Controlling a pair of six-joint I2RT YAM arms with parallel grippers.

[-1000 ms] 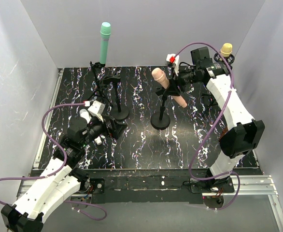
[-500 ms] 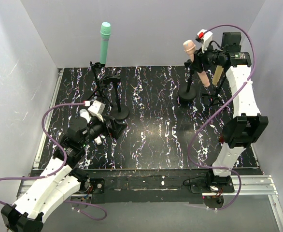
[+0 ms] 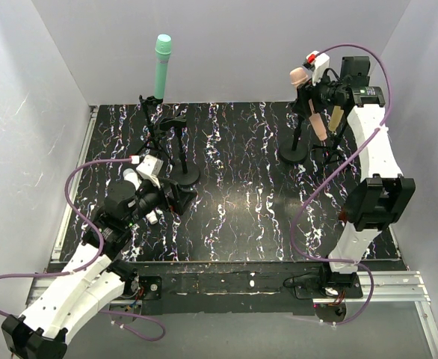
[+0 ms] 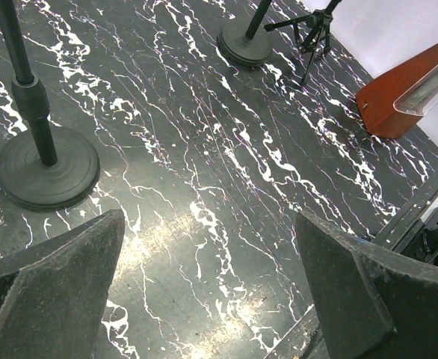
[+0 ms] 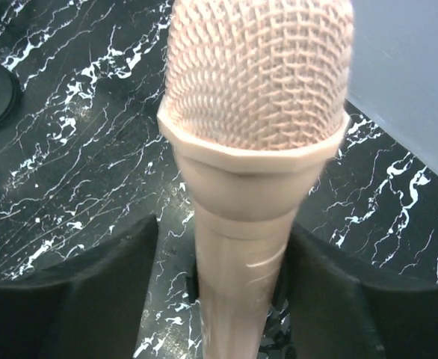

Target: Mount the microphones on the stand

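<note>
My right gripper [image 3: 314,93] is opening around the peach-pink microphone [image 3: 309,97], which is in its stand's clip at the back right; in the right wrist view its meshed head [image 5: 256,75] fills the frame between my fingers [image 5: 92,299]. Its round-base stand [image 3: 292,153] is below it. The yellow-tan microphone [image 3: 337,116] is just behind, mostly hidden by my arm. The teal-green microphone [image 3: 162,67] stands upright on a tripod stand at the back left. My left gripper [image 3: 176,198] is open and empty over the table [image 4: 211,247]. A white rounded piece [image 3: 132,178], perhaps the white microphone, shows beside my left wrist.
A second round-base stand [image 3: 183,176] with an empty clip stands ahead of my left gripper, and shows in the left wrist view [image 4: 48,166]. A tripod [image 4: 309,37] stands at the back right. Grey walls close in the left, back and right sides.
My right gripper has carried the peach-pink microphone and its round-base stand from the table's middle to the back right corner. The left arm has not moved.
</note>
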